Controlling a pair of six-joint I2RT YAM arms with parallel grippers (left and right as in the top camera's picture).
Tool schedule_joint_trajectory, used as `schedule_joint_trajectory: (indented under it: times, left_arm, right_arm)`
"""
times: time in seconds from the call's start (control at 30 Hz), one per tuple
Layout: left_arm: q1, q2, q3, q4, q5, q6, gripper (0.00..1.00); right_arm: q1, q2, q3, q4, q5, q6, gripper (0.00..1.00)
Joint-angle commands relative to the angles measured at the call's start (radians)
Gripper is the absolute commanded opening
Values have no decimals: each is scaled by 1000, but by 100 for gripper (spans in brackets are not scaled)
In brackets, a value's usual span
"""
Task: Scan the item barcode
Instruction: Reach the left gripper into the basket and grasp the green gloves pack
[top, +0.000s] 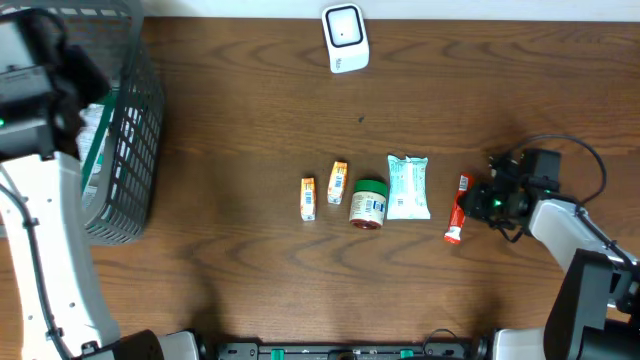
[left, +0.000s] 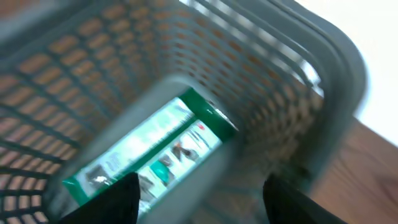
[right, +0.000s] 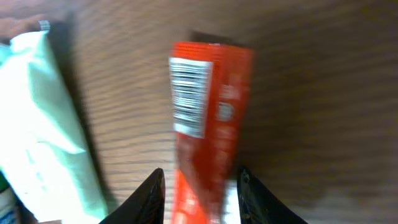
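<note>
The red sachet (right: 208, 106) lies barcode-up near the desk's (top: 230, 260) right edge, probably ready for scanning. The right gripper (right: 200, 193) straddles it, but I cannot tell whether it grips. The left gripper (left: 202, 202) gapes empty above the basket (left: 323, 56).

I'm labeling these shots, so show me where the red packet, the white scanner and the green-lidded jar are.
red packet (right: 214, 149): right wrist view, middle of its red face.
white scanner (top: 345, 38): overhead view, its front face.
green-lidded jar (top: 368, 205): overhead view, its label.
</note>
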Motion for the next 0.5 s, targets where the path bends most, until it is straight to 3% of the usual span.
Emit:
schedule_joint_trajectory:
  times: [0.0,0.23,0.47]
  left_arm:
    - [64,31,7,22,-13,8,69]
    - [166,143,7,50,-12,23,76]
    - [207,314,7,105,25,183,98]
  right_arm:
    - [35,5,-10,23,-37,20,37]
    - [61,5,-10,63,-44,20,47]
    - [66,5,-10,68,-44,20,57]
